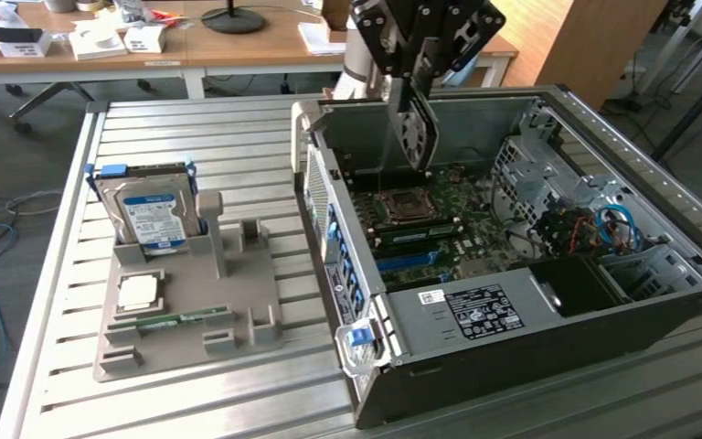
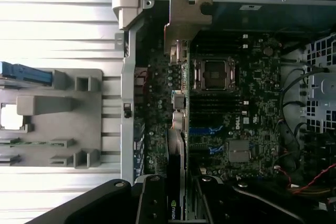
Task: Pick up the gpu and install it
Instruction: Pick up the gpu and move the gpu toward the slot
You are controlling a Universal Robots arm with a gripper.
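— Black flat card, the gpu (image 1: 415, 128): where is it, and is it held?
— Your gripper (image 1: 426, 64) has its jaws partly closed on the card's top edge; it hangs upright over the open case (image 1: 643, 302), above the motherboard (image 1: 442, 215)
— How do I do this well?
— Sight along the card's thin edge; line it up square with the blue slots (image 1: 415, 263), grey metal bracket (image 2: 184, 17) toward the rear wall; rigid board, likely brittle connector, so allow no tilt

- Slatted metal surface (image 1: 193, 128) spans the lower part of the exterior view
- Grey moulded holder (image 1: 175, 352) rests on it, lower left
- Open computer case (image 1: 547, 366) lies on it, right half, near the holder
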